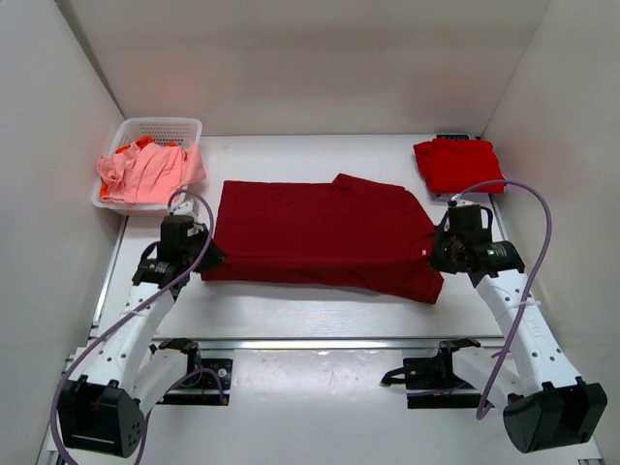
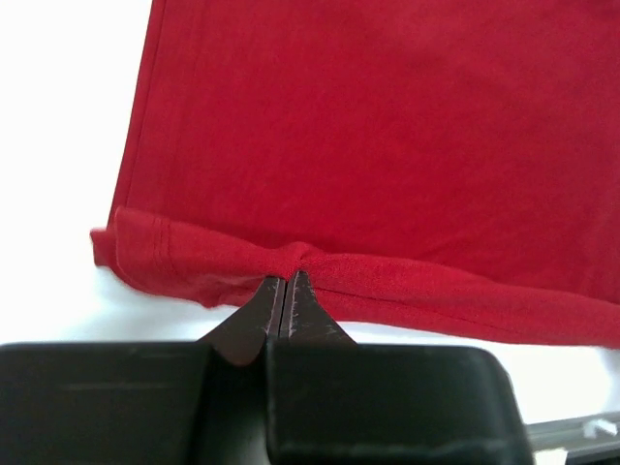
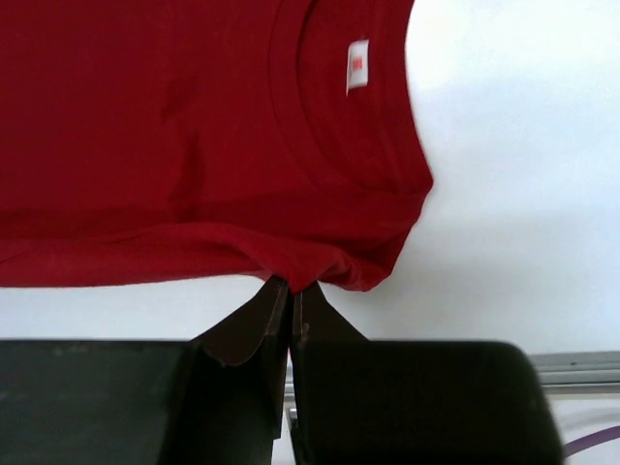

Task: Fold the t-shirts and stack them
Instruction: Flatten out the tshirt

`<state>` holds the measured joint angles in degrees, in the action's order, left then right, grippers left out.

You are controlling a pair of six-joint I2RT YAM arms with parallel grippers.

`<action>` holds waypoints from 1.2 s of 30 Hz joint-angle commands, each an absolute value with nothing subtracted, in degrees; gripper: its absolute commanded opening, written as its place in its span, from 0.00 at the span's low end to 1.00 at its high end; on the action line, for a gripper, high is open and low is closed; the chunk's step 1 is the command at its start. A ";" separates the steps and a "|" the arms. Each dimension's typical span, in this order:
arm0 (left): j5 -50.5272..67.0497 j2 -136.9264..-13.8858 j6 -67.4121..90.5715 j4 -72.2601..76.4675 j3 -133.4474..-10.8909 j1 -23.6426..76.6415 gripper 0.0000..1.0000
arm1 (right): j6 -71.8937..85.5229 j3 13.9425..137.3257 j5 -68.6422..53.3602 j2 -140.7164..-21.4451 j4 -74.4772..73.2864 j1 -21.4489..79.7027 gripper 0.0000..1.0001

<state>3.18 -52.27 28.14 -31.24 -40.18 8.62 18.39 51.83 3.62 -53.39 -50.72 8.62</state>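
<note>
- Progress: one red shirt (image 1: pixel 457 165) is lying folded into a compact square beyond the right end of the maroon shirt (image 1: pixel 320 232). It is looking finished and is likely serving as the base of the stack.
- The maroon shirt is lying sideways across the middle of the table (image 1: pixel 320 315), hem to the left and neck to the right. It is judged to be midway through being spread flat, since both ends of its near edge are being gripped.
- The left gripper (image 2: pixel 284 283) is pressing its fingers together on the maroon shirt's hem at the near-left corner, and the cloth is bunching into a small pucker at the tips.
- The right gripper (image 3: pixel 291 288) is pinching the maroon shirt's near-right edge just below the neckband (image 3: pixel 291 116). A small white label (image 3: pixel 356 66) is showing inside the collar.
- Remaining: pink shirts (image 1: pixel 145 174) and an orange shirt (image 1: pixel 145 143) are sitting crumpled in the basket (image 1: pixel 160 124), beyond the maroon shirt's left end. They are waiting to be folded and stacked.
- Materials: the shirts are reading as soft matte knit, draping limply, with a stitched hem and a ribbed neckband. The basket is showing a rigid white plastic lattice, and the table is presenting a smooth, pale, hard surface.
</note>
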 commanded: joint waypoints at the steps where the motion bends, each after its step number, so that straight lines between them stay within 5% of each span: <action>1: 3.68 -50.72 29.18 -33.58 -35.61 8.09 0.00 | 20.39 50.28 1.85 -52.82 -50.10 8.70 0.01; 5: 5.45 -54.55 30.41 -29.02 -33.92 7.82 0.00 | 17.68 50.18 -5.52 -58.68 -45.72 5.29 0.00; 9: 7.99 -68.09 29.53 -24.53 -48.98 6.68 0.00 | 13.38 63.34 2.09 -69.24 -40.88 9.40 0.00; 16: 8.88 -92.10 29.70 -28.82 -107.15 5.80 0.00 | 5.11 121.76 12.11 -93.59 -43.93 13.00 0.01; 19: 6.42 -89.40 28.92 -27.34 -113.99 4.58 0.00 | 2.29 141.12 13.80 -98.87 -47.46 14.59 0.00; 22: 4.05 -84.13 27.08 -25.06 -109.10 3.86 0.00 | 2.81 133.80 12.66 -93.71 -43.70 12.49 0.00; 25: 2.37 -76.92 25.93 -22.59 -97.77 4.92 0.00 | 5.97 112.99 6.88 -83.35 -34.21 8.37 0.00; 36: 5.01 -63.30 26.28 -20.65 -56.56 9.23 0.00 | 10.63 76.59 4.40 -67.00 -35.41 5.89 0.00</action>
<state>4.97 -67.66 26.85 -18.31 -66.39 8.73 8.23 83.15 4.97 -73.01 -34.94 6.70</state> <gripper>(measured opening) 0.023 0.009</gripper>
